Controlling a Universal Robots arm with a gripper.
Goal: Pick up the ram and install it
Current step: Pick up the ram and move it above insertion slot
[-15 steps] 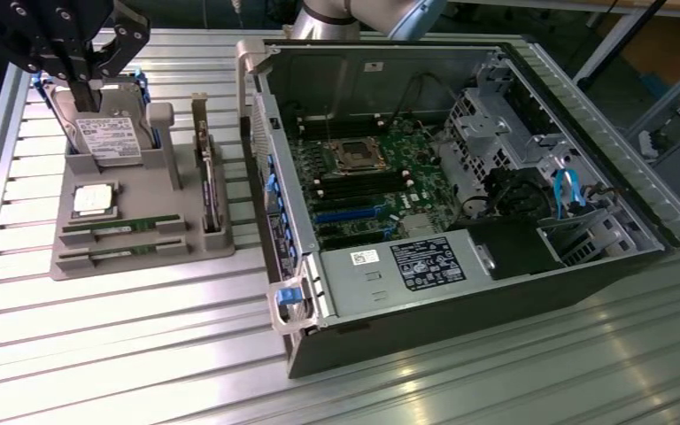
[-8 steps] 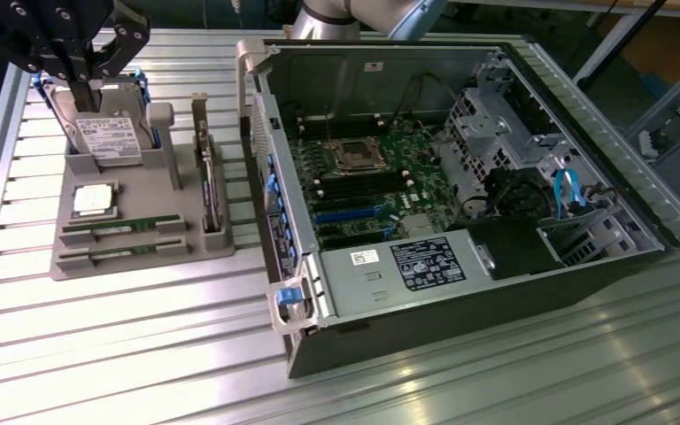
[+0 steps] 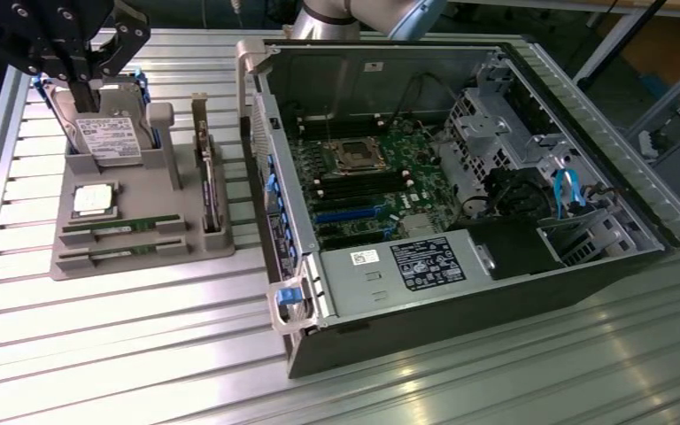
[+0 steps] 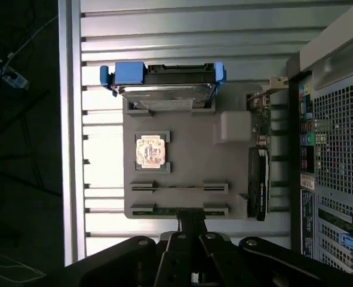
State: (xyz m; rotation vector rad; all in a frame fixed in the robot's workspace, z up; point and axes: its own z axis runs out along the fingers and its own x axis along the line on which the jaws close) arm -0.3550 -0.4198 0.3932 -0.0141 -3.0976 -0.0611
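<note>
Two green ram sticks lie on edge in slots of a grey holder (image 3: pixel 139 190): one ram stick (image 3: pixel 121 227) (image 4: pixel 179 187) and a second ram stick (image 3: pixel 119 255) (image 4: pixel 158 210) nearer the holder's front edge. My black gripper (image 3: pixel 81 80) (image 4: pixel 191 220) hangs high above the holder, over the hard drive in the exterior view. Its fingers are shut together with nothing between them. In the wrist view the fingertips line up over the second stick. The open computer case (image 3: pixel 576 266) lies at the exterior view's right, its motherboard (image 3: pixel 370 177) exposed.
On the holder also stand a hard drive (image 3: pixel 110 133) (image 4: pixel 164 89) with blue rails, a square processor chip (image 3: pixel 95 199) (image 4: pixel 150 150) and a dark expansion card (image 3: pixel 210 190) (image 4: pixel 258 179). The case wall (image 3: pixel 263 177) rises right beside the holder. The slatted metal table (image 3: pixel 116 345) ends at the exterior view's left.
</note>
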